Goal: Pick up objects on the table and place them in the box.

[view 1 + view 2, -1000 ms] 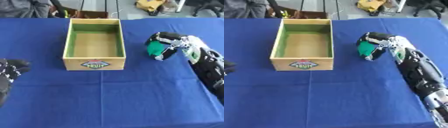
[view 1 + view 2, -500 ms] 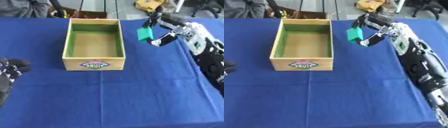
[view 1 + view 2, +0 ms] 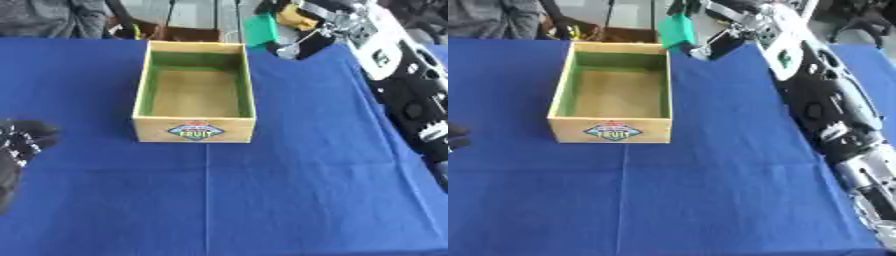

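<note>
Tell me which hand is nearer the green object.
Right. The right hand holds the green object beyond the box's far right corner; the left hand hovers over the table's left edge.

The green object (image 3: 677,28) is a cube-shaped block, held clear of the table near the top centre of the frame, just beyond the far right corner of the box. The box (image 3: 194,131) is an open wooden crate with a green-lined interior and a "FRUIT" label on its front wall. It sits upright, left of centre.
</note>
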`<state>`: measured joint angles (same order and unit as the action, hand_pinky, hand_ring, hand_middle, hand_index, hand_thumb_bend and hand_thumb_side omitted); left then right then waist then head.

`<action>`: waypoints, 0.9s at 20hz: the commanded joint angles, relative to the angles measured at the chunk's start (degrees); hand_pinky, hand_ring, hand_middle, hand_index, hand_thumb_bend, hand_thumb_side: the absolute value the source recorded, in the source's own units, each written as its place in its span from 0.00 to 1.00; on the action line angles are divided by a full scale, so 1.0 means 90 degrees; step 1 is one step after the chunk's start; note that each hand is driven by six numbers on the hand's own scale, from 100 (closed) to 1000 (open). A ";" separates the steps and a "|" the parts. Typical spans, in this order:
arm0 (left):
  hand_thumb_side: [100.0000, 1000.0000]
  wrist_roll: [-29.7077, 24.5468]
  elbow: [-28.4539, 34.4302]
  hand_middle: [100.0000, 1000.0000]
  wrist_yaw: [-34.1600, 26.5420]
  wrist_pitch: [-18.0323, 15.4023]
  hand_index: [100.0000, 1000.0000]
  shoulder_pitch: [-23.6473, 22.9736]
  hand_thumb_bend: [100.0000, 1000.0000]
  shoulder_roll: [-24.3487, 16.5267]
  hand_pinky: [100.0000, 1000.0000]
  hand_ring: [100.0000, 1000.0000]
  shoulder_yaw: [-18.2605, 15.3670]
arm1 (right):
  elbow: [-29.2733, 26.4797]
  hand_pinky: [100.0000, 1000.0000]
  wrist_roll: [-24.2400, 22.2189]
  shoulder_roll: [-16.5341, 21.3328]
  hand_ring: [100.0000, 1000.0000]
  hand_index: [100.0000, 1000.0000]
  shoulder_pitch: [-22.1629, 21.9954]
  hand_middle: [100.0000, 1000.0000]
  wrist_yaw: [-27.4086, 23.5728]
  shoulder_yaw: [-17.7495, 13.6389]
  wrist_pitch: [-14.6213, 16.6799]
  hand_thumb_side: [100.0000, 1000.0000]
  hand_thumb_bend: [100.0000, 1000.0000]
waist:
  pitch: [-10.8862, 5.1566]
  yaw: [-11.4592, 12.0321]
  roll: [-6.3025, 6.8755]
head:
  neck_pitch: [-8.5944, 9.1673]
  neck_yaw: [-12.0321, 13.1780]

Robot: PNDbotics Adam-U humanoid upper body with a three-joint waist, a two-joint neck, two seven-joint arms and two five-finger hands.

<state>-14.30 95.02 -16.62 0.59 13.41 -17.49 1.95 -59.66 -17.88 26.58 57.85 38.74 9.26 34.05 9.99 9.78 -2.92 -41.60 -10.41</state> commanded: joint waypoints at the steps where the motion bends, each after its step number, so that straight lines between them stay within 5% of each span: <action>1: 1.00 -0.0059 0.0060 0.57 -0.0027 0.0004 0.64 0.0127 0.33 0.0013 0.81 0.77 0.0054 | 0.0207 0.65 -0.0142 -0.0150 0.62 0.78 0.0235 0.25 0.0055 0.0009 0.0001 0.00 0.00 | -0.0095 0.0095 0.0039 | 0.0118 -0.0064; 13: 1.00 -0.0102 0.0081 0.57 -0.0050 0.0012 0.64 0.0244 0.33 0.0072 0.81 0.77 0.0093 | 0.1339 0.66 -0.0204 -0.0873 0.64 0.78 0.0001 0.28 0.1051 0.0031 0.0218 0.00 0.00 | 0.0016 0.0289 0.0112 | 0.0179 -0.0178; 15: 1.00 -0.0102 0.0080 0.57 -0.0051 0.0013 0.64 0.0245 0.33 0.0076 0.81 0.77 0.0094 | 0.1438 0.67 -0.0173 -0.0925 0.66 0.79 -0.0026 0.32 0.1185 0.0023 0.0282 0.00 0.00 | 0.0018 0.0294 0.0117 | 0.0175 -0.0198; 16: 1.00 -0.0101 0.0081 0.57 -0.0049 0.0012 0.64 0.0246 0.33 0.0076 0.81 0.77 0.0093 | 0.1471 0.68 -0.0170 -0.0945 0.68 0.80 -0.0041 0.41 0.1235 0.0029 0.0318 0.08 0.00 | 0.0018 0.0295 0.0117 | 0.0178 -0.0205; 18: 1.00 -0.0095 0.0081 0.57 -0.0048 0.0010 0.64 0.0245 0.33 0.0075 0.81 0.77 0.0087 | 0.1497 0.68 -0.0175 -0.0964 0.68 0.80 -0.0068 0.41 0.1284 0.0038 0.0388 0.09 0.00 | 0.0019 0.0286 0.0113 | 0.0185 -0.0202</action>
<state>-15.04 94.83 -16.84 0.77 14.85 -16.51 2.63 -45.95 -19.53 17.33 56.37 49.52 9.90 37.03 10.97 12.36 -2.18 -40.64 -12.04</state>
